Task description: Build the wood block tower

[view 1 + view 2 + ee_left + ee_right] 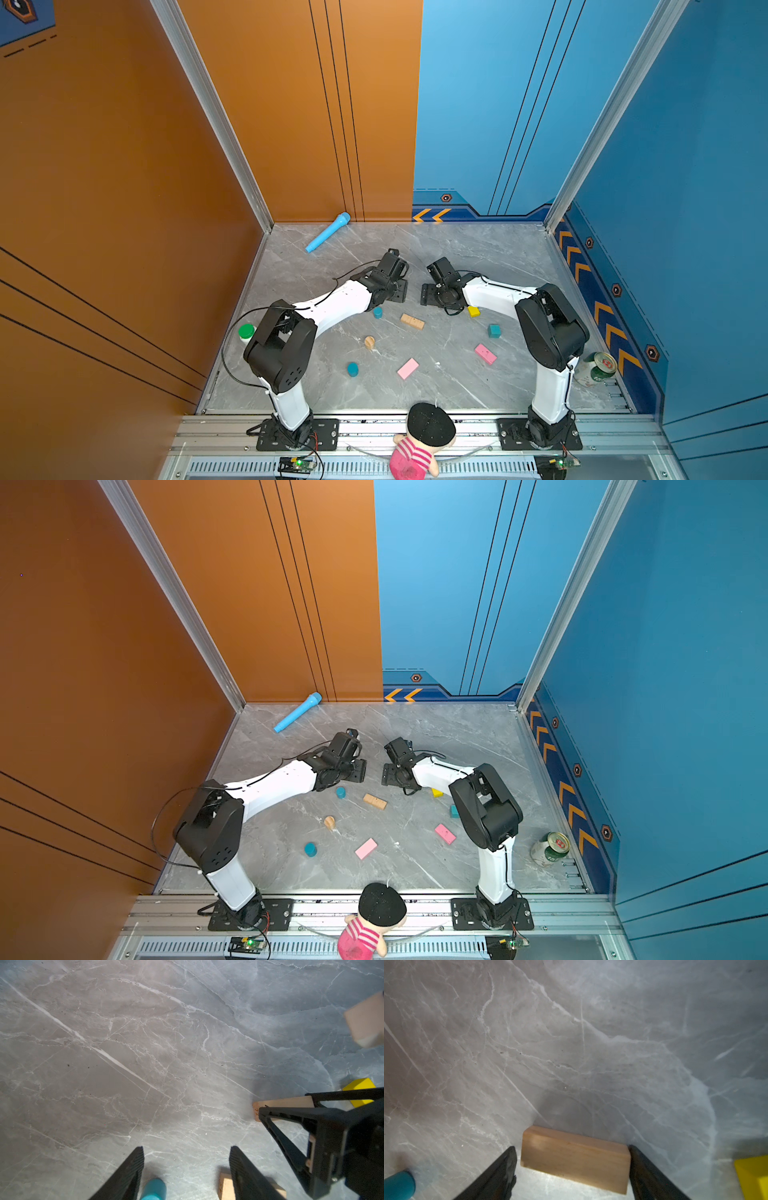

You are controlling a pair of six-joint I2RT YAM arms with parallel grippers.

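Note:
Wood blocks lie scattered on the grey marble table [457, 386]: a tan bar [412, 321], a blue cylinder [377, 312], another blue cylinder [352, 369], a tan cylinder [369, 342], a pink bar [407, 368], a second pink bar [485, 353], a teal cube [494, 331] and a yellow block [473, 311]. No tower shows in any view. My left gripper [187, 1149] is open over bare table, the blue cylinder [153, 1188] a little nearer the front rail than its tips. My right gripper [572, 1148] is open around another tan bar [575, 1159] lying flat; one finger stands clear of it.
A light-blue toy microphone [328, 237] lies at the back left. A green-capped bottle [246, 331] stands by the left arm's elbow and a green can [595, 369] by the right arm. A pink-striped doll [424, 440] sits on the front rail. Walls close three sides.

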